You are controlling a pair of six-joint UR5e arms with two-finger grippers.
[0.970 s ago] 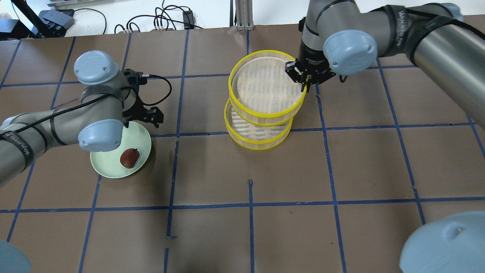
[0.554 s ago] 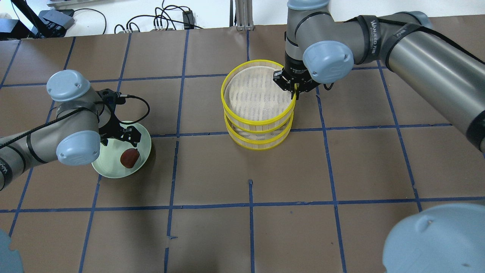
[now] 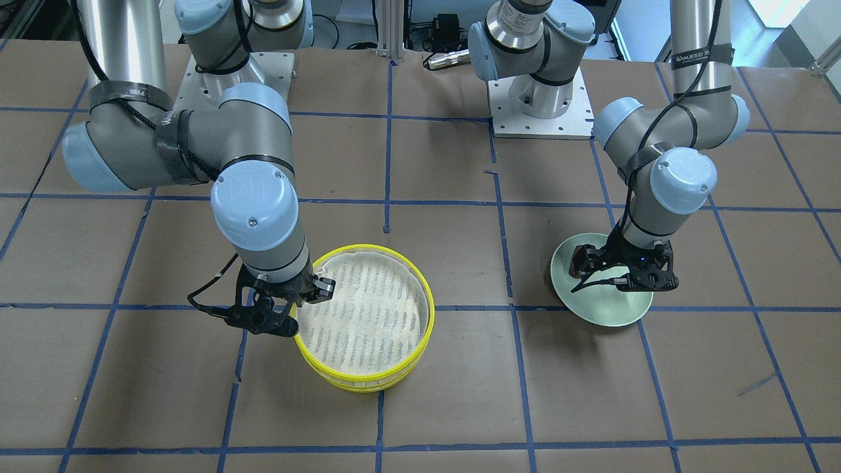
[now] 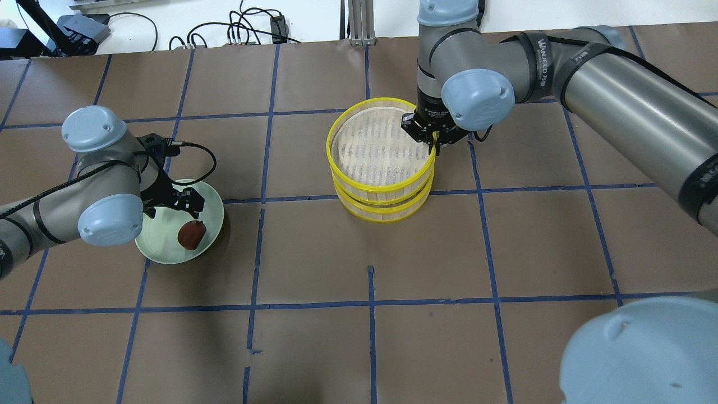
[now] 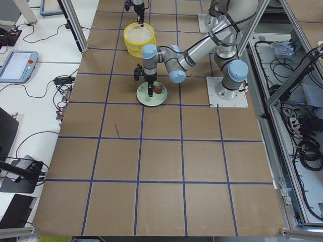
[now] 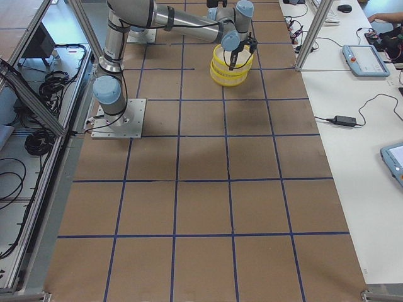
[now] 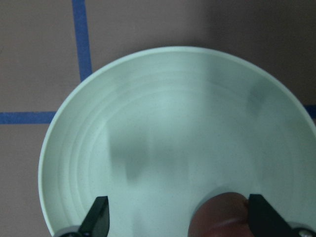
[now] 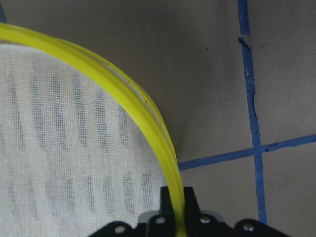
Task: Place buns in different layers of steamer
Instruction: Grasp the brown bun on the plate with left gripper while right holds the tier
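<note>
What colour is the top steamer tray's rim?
Bright yellow steamer rim; clearest in the right wrist-mounted view.

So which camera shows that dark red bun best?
The overhead view: the bun lies whole and uncovered on the green plate. The left wrist camera cuts it off at the bottom edge, the front-facing view half hides it behind the left end effector, the left side view shows it tiny.
</note>
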